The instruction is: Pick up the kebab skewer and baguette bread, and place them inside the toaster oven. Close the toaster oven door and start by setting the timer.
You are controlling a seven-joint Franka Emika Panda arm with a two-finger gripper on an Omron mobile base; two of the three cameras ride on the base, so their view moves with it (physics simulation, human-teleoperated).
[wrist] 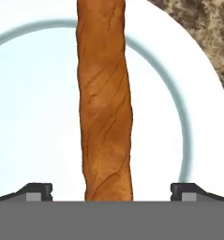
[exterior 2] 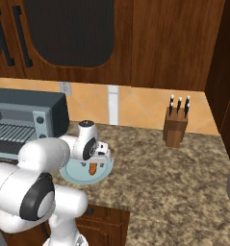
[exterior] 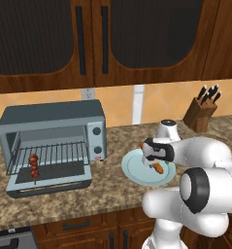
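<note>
fingers (wrist: 111, 190): spread wide, one tip on each side of the bread, nothing gripped yet, looks lined up for a pinch
baguette (wrist: 105, 101): runs straight out between the fingers, lying on the plate (wrist: 33, 108)
skewer (exterior: 34, 167): far off to the side, already on the rack
toaster oven (exterior: 52, 141): same far side, door (exterior: 49, 186) dropped open, I guess waiting for the bread

Kebab skewer (exterior: 34, 166) in toaster oven (exterior: 52, 127); baguette bread (wrist: 105, 101) on plate (exterior: 137, 168) right of it.
</note>
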